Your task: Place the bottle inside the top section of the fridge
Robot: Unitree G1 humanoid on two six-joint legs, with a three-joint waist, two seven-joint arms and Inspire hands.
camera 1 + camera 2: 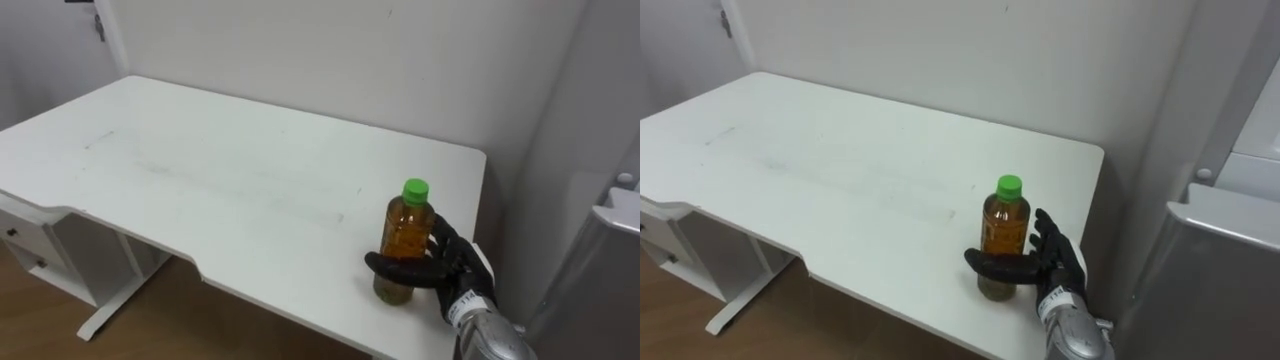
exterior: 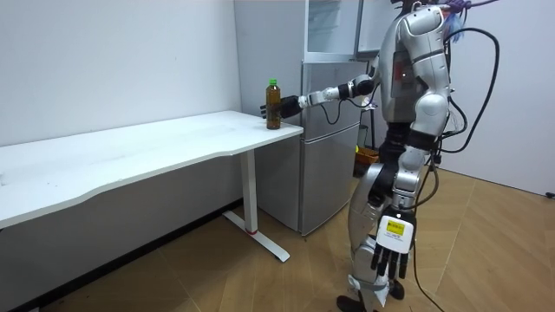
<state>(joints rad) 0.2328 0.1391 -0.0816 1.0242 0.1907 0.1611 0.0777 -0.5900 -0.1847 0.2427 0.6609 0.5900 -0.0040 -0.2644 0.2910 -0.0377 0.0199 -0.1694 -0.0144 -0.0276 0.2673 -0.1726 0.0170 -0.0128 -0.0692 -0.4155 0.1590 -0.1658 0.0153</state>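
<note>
While your right hand [image 1: 443, 268] is still open around the bottle [image 1: 404, 238] at the table's [image 1: 200, 170] near right corner, the lift is yet to come.

The bottle stands upright on the table, green cap up, close to the edge beside the fridge. Your thumb is hooked across its front, low on the body, and your fingers reach round behind it. Those fingers don't grip the plastic yet, so squeeze until the bottle is firmly clamped before you raise it. Lift straight up and keep it vertical, since a low grip lets a tall bottle tip. Then turn toward the upper fridge [image 2: 329, 30], which in the room view stands open above and behind your reaching arm. Your left hand [image 2: 390, 254] hangs at your side, fingers loose and holding nothing.
</note>
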